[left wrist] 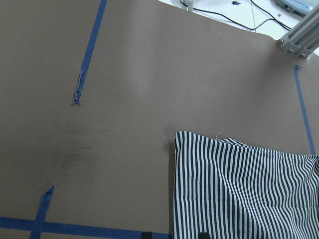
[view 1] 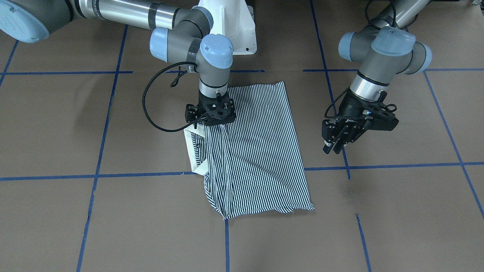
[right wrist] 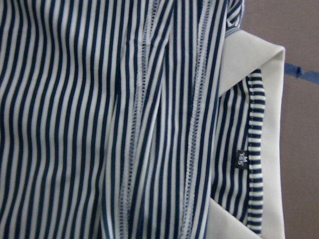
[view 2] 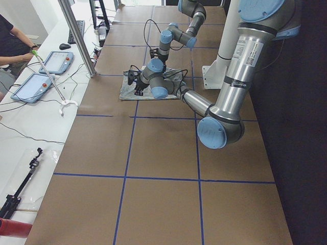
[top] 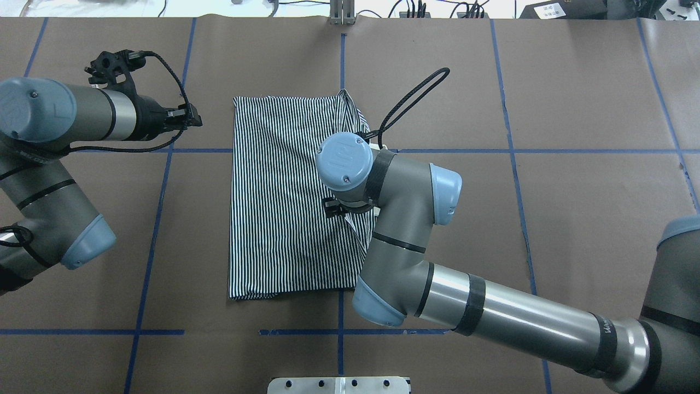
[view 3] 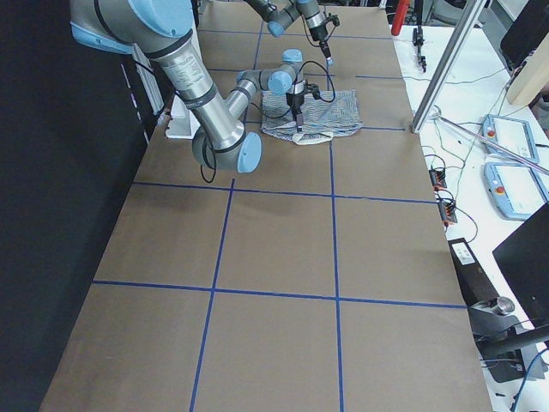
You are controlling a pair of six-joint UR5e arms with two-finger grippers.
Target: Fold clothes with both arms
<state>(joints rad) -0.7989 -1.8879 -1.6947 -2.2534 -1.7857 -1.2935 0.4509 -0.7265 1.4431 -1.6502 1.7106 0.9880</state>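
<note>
Shirt (view 1: 261, 151) under open right pincer (view 1: 209, 124), left pincer (view 1: 332, 146) parted

Right arm (top: 404, 219) over the shirt's (top: 279, 191) collar side, bare table (top: 574, 219) along its other edges, left end effector (view 1: 334, 145) well apart

The polo shirt (top: 284, 208) lies flat mid-table (top: 574, 219), its collar (view 1: 190, 149) at its right edge. The right gripper (view 1: 209, 124) sits on that edge — the left gripper (top: 188, 117) hangs left of the shirt's far corner, apart.
</note>
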